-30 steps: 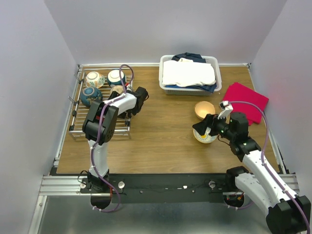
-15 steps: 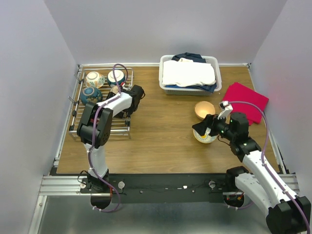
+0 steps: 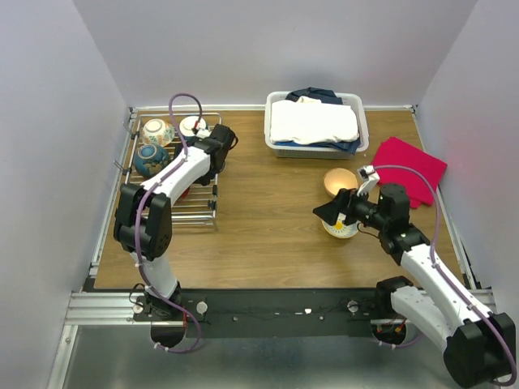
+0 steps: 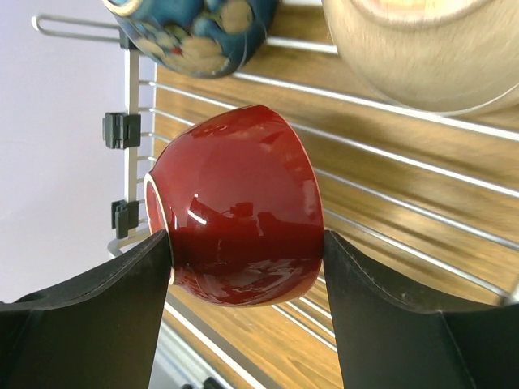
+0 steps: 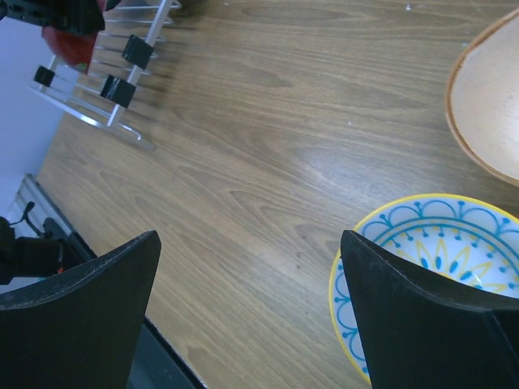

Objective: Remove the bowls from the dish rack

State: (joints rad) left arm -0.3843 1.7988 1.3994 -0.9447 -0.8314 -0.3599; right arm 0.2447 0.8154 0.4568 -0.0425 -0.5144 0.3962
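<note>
The left gripper (image 4: 243,247) is reaching into the dish rack (image 3: 197,207) and pressing its fingers against opposite sides of the red bowl (image 4: 235,215). This bowl is rising tipped off the wire bars, so a sideways clamp across its wall is probably giving the surest hold for lifting. A blue floral bowl (image 4: 195,32) and a cream bowl (image 4: 422,49) are waiting just beyond it. The right gripper (image 5: 249,243) is hanging spread wide and empty over the yellow-rimmed bowl (image 5: 438,259), which is sitting near a tan bowl (image 5: 486,105) on the table (image 3: 268,211), well apart from the rack.
</note>
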